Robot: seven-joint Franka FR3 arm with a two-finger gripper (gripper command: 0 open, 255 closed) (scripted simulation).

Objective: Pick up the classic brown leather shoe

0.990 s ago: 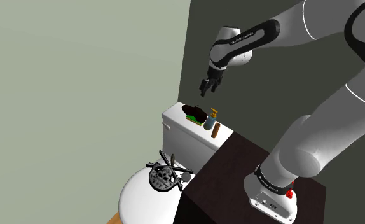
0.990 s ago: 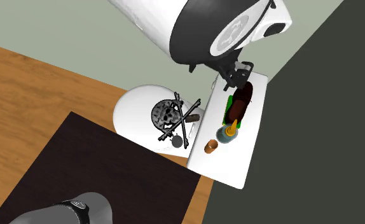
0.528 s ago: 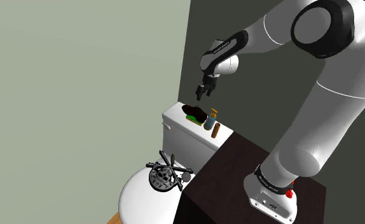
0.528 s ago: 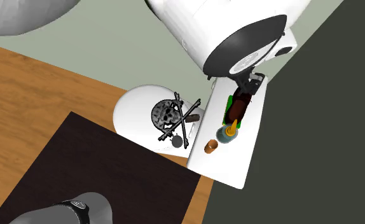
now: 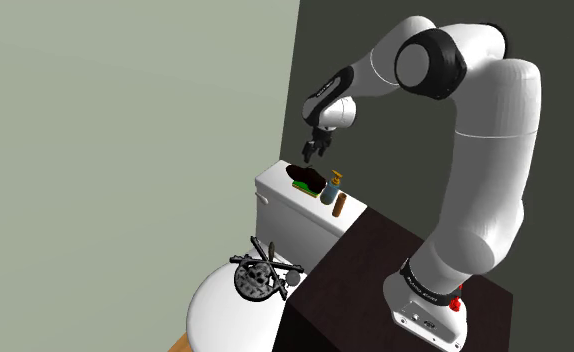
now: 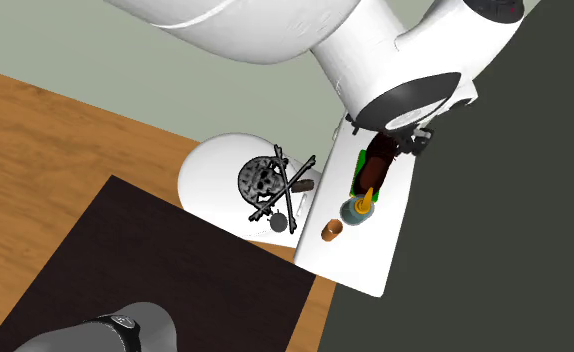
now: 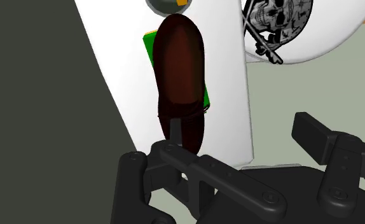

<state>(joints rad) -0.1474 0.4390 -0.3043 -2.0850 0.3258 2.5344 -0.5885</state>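
From the shoulder view, the gripper [image 5: 309,152] hangs just above the dark brown shoe [image 5: 305,178], which lies on the white toilet tank [image 5: 275,205] beside a small bottle [image 5: 330,187]. The second exterior view shows a green object [image 6: 359,165] under the shoe. In the wrist view the fingers stand wide apart, holding nothing. The shoe looks light, stiff and glossy, so I'd clasp it across its narrow middle.

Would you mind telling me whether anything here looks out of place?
A dark brown shoe lies on the toilet tank lid, partly over a green object, an odd place for footwear. A skull-and-crossbones piece lies on the toilet seat lid.
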